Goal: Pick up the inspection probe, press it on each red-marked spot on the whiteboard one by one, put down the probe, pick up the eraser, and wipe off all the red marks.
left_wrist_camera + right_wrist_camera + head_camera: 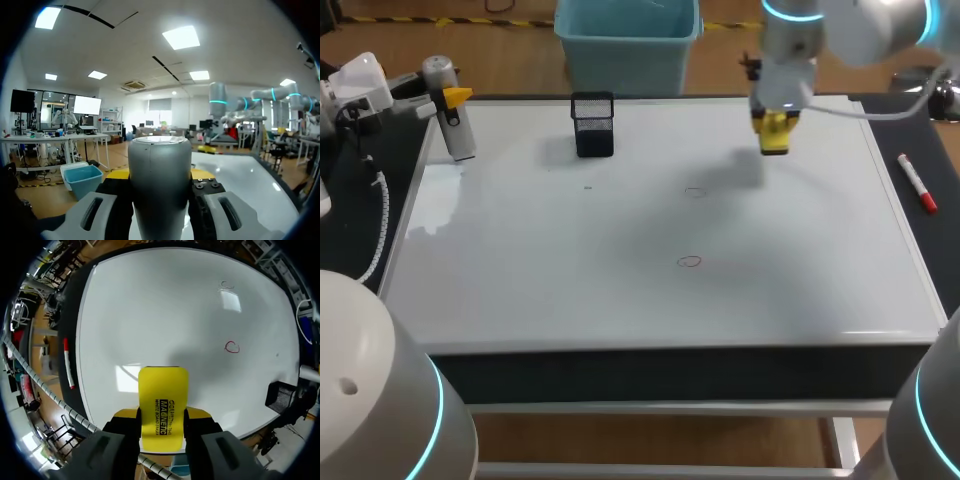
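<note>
Two fingers (198,414) clasping eraser (163,400), right gripper (162,415) aloft

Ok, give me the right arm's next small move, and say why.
Probably carry the eraser toward the nearer red mark and lower it there. The right gripper is shut on the eraser over the whiteboard's far side, and both that mark and the other mark beyond it are unwiped.
</note>
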`<control>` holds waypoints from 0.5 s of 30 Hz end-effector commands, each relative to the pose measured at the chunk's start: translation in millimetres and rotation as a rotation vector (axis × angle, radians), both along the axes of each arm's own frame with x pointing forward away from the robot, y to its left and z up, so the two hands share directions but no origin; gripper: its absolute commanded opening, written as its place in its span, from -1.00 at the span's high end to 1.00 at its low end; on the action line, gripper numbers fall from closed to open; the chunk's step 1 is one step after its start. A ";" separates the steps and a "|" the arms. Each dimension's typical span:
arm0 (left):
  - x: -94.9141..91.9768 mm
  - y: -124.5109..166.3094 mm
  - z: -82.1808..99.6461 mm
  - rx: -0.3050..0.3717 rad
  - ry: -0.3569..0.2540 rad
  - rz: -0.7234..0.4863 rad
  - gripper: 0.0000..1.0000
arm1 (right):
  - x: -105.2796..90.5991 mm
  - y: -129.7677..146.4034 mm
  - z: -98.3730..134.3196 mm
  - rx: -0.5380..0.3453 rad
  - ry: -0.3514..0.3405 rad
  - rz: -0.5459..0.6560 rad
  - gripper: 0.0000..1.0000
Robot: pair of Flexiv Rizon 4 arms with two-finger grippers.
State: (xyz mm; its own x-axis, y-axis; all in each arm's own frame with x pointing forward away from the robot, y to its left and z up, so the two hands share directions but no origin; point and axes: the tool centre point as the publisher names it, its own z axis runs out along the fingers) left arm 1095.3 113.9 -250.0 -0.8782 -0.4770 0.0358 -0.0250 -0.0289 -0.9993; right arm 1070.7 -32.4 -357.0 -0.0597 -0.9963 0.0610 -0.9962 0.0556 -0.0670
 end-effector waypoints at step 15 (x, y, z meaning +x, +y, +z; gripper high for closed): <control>0.4 -0.5 -0.1 -0.002 -0.003 0.001 1.00 | 22.8 -89.0 -15.0 0.019 0.062 -0.018 1.00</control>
State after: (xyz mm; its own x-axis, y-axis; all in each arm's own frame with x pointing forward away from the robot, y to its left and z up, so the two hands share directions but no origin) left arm 1095.3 114.0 -250.0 -0.8781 -0.4771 0.0358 -0.0250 -0.0289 -0.9993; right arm 1085.3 -113.4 -371.0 -0.0816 -0.9952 0.0545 -0.9965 0.0805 -0.0223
